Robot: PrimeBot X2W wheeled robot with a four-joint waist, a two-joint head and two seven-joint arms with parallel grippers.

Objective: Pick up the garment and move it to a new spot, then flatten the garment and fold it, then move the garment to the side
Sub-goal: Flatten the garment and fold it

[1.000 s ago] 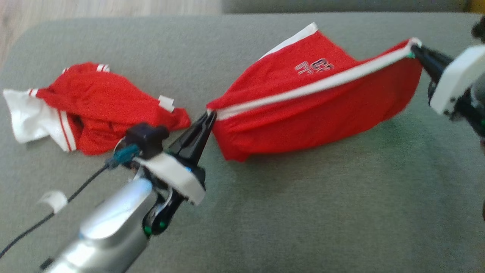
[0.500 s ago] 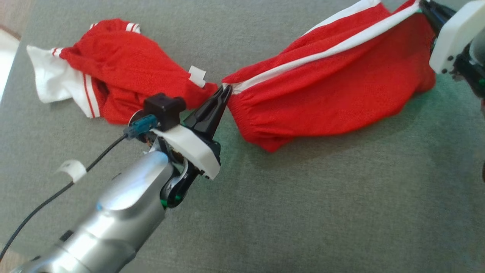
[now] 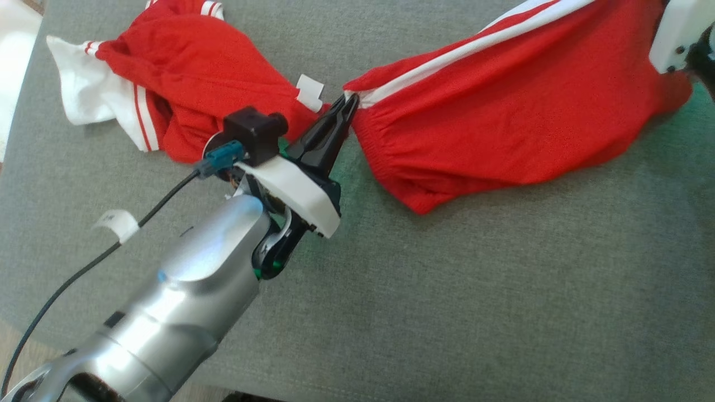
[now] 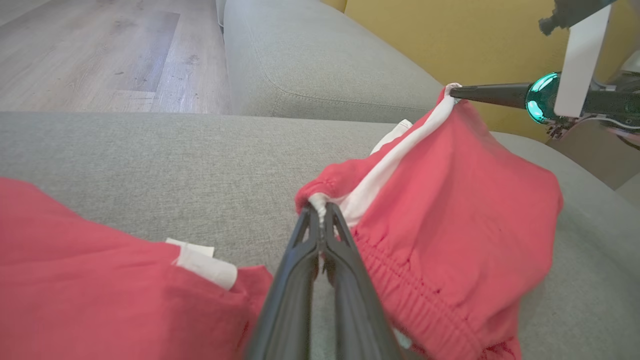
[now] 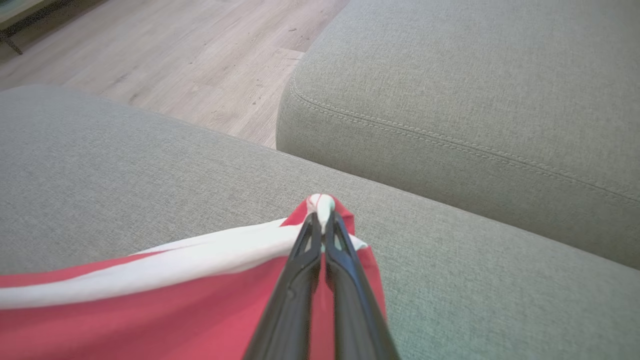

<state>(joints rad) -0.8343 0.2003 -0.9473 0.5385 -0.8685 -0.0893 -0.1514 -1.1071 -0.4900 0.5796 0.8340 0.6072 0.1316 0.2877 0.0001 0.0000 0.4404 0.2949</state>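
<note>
The garment (image 3: 503, 111), red shorts with a white side stripe, hangs stretched between my two grippers above the grey sofa cushion (image 3: 503, 290). My left gripper (image 3: 349, 103) is shut on its left corner at the elastic waistband; the left wrist view shows the tips (image 4: 320, 210) pinching the white stripe of the garment (image 4: 450, 225). My right gripper (image 5: 322, 217) is shut on the opposite white corner of the garment (image 5: 150, 310), and also appears as thin dark fingers (image 4: 452, 91) in the left wrist view. The garment's lower fold touches the cushion.
A second crumpled red-and-white garment (image 3: 184, 84) lies on the cushion just left of my left gripper, its white label (image 3: 309, 89) close to the fingers. A black cable (image 3: 84, 273) trails from my left wrist. Another sofa cushion (image 5: 475, 75) and wood floor (image 5: 175, 60) lie beyond.
The head view has shifted, so everything sits higher and larger in the picture. Both grippers keep their hold on the garment. Its printed panel has dropped out of sight.
</note>
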